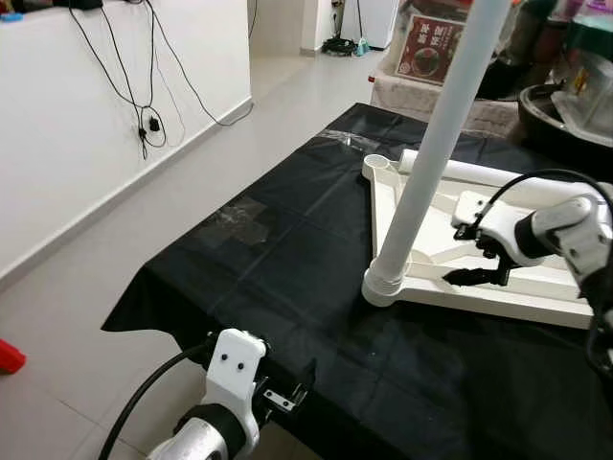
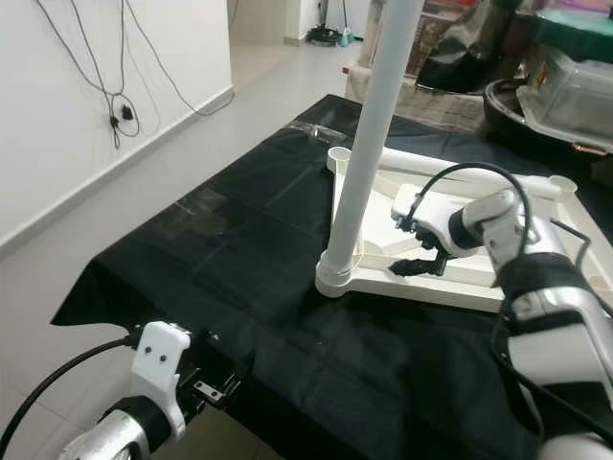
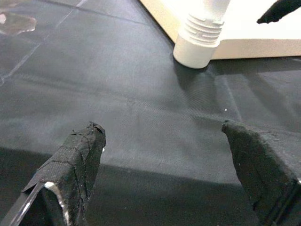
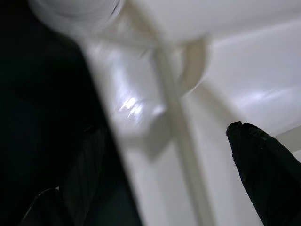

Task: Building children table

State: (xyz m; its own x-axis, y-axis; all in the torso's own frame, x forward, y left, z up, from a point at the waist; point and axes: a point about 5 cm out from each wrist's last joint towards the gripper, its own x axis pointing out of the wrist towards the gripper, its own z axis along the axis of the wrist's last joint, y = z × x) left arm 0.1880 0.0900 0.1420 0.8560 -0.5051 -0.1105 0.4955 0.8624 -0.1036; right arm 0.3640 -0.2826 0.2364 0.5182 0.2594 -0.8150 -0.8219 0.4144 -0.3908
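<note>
A white children's table [image 1: 498, 297] lies upside down on a black cloth [image 1: 268, 249]. One white leg [image 1: 431, 163] stands upright in the near corner socket [image 3: 197, 42], its threaded collar showing. An empty socket [image 1: 378, 165] is at the far corner. My right gripper [image 1: 474, 278] hovers low over the table's underside just right of the standing leg, open, with a white rib between its fingers [image 4: 263, 179]. Down at the cloth's front edge, my left gripper [image 1: 292, 388] is open and holds nothing, pointing toward the leg's base.
A white wall with dangling cables [image 1: 144, 105] runs along the left, with tiled floor beside it. A red object [image 1: 10, 356] lies on the floor at the left. Boxes and containers [image 1: 565, 86] crowd the far right behind the cloth.
</note>
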